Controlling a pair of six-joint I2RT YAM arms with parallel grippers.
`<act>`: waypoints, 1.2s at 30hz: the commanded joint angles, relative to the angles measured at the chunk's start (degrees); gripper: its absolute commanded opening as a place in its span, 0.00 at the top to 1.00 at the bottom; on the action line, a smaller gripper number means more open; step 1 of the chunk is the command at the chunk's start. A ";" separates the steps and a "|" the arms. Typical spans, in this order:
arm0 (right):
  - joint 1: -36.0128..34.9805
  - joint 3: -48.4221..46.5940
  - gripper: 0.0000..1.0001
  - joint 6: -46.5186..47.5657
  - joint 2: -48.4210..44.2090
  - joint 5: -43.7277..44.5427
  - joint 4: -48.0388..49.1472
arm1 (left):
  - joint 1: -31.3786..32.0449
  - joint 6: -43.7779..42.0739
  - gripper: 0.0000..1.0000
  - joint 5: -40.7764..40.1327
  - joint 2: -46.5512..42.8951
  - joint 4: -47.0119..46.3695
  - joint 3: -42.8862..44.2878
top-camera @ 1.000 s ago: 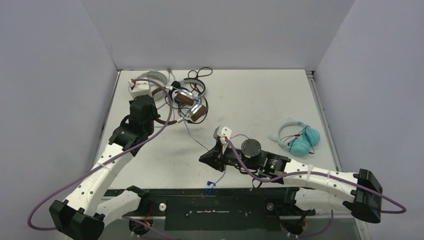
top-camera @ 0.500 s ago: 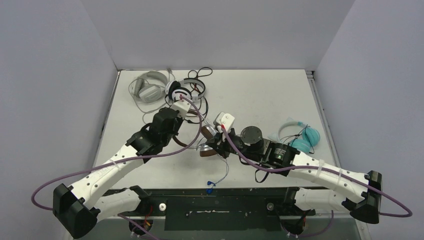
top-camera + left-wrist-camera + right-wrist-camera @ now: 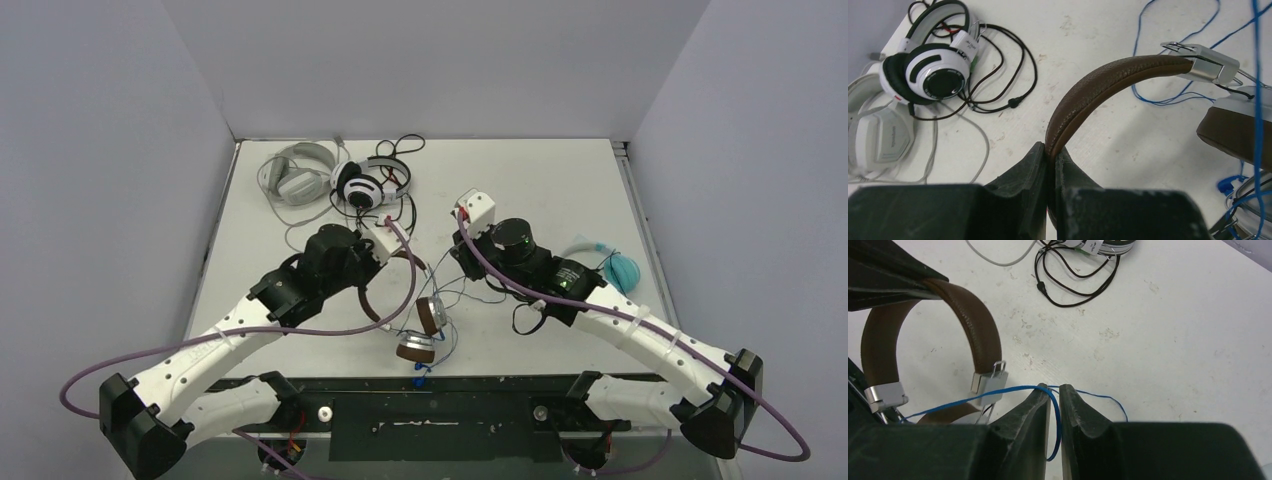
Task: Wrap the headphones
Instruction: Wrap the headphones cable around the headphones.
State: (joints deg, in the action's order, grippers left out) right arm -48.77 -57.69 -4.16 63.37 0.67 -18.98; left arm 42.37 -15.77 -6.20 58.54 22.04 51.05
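From above, your brown headphones (image 3: 432, 316) are near the front edge of the tabletop (image 3: 560, 190), between both arms. In the left wrist view, your left hand (image 3: 1050, 155) is clamped on the brown headband (image 3: 1098, 82). In the right wrist view, the blue cable hangs loose between your right hand's part-open fingers.

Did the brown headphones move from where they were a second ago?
Yes. The brown headphones were beside the black-and-white headphones at the far side. Now they are close to the near edge of the table, held by the left gripper.
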 commanded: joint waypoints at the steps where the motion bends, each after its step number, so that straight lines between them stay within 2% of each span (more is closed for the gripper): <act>1: 1.89 1.55 0.85 -2.11 -0.13 1.02 1.25 | 0.42 -1.44 1.00 11.08 -2.94 -1.77 2.29; 6: 6.53 6.42 0.86 -5.33 -1.68 -2.97 4.57 | 0.37 0.78 1.00 12.90 -4.33 -2.55 2.52; 11: 10.45 12.32 0.86 -8.27 -5.76 -4.11 9.16 | 0.32 6.31 1.00 10.49 -4.29 -2.39 3.91; 17: 12.10 18.18 0.86 -10.76 -8.62 -3.69 13.66 | 0.11 11.20 1.00 10.41 -3.10 -1.18 6.35; 22: 12.94 22.39 0.86 -13.67 -7.99 -6.22 18.35 | -0.65 19.23 1.00 11.76 -3.26 -2.63 8.56; 25: 13.08 25.73 0.85 -14.88 -7.42 -12.71 25.24 | -1.75 29.50 1.00 11.29 -3.66 -4.87 9.37; 32: 12.96 36.89 0.79 -19.41 -8.08 -28.26 49.73 | -5.65 48.32 1.00 20.59 -3.23 -11.86 10.56; 36: 12.08 41.36 0.78 -20.22 -6.29 -31.80 61.92 | -5.98 58.02 1.00 24.43 -1.18 -14.24 11.74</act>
State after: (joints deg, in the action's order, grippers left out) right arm -36.05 -18.79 -22.20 55.96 -23.73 22.63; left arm 36.84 26.48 11.27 56.31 17.65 57.84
